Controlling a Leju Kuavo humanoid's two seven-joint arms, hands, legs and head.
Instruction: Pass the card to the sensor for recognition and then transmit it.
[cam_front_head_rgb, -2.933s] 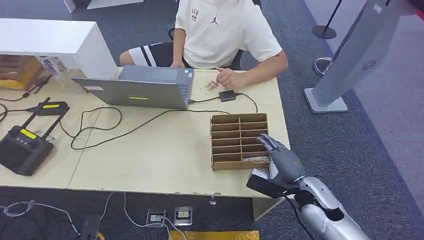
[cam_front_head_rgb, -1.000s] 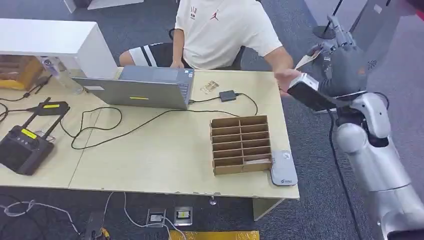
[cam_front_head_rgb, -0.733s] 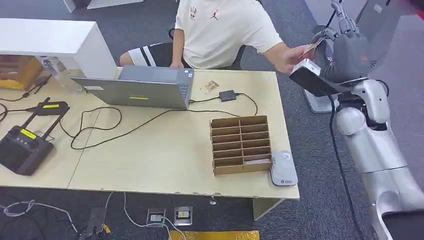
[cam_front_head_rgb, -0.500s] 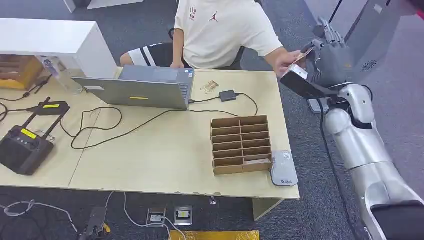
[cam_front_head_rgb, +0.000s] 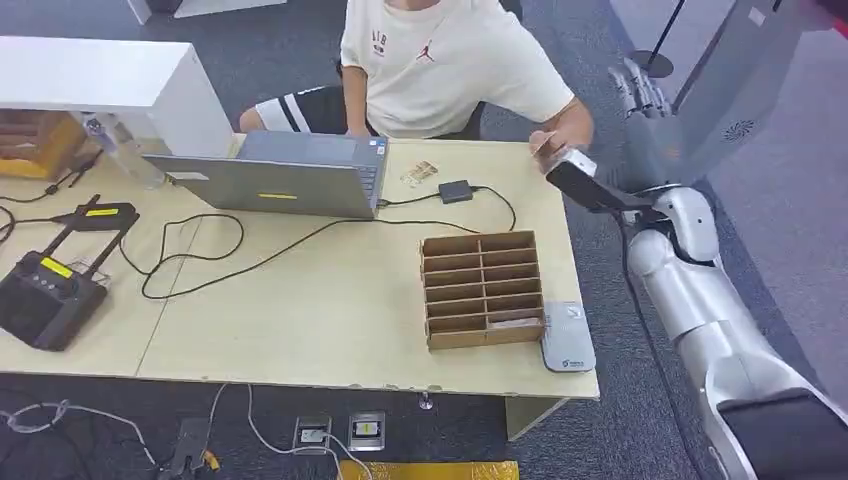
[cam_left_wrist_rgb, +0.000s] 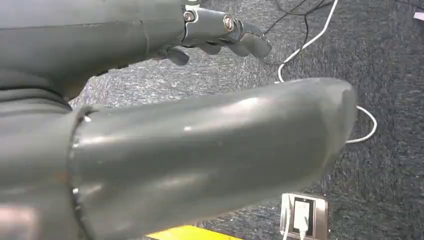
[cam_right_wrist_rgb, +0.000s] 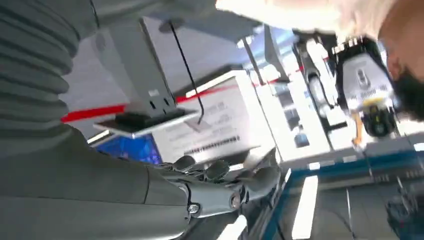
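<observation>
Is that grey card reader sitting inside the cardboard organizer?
No, the card reader lies on the table beside the cardboard organizer.

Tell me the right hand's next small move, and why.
Probably lower the right hand toward the cardboard organizer. Its fingers are spread with no card visible between them, and the person's hand is at the table edge beside it, so the handover looks done.

- The divided box (cam_front_head_rgb: 482, 288) stands on the worktop (cam_front_head_rgb: 330, 320), near its right edge.
- The sensor (cam_front_head_rgb: 567, 337) lies just right of the box.
- The laptop (cam_front_head_rgb: 282, 176) sits behind and left of the box.
- A person (cam_front_head_rgb: 440, 65) sits behind the worktop.
</observation>
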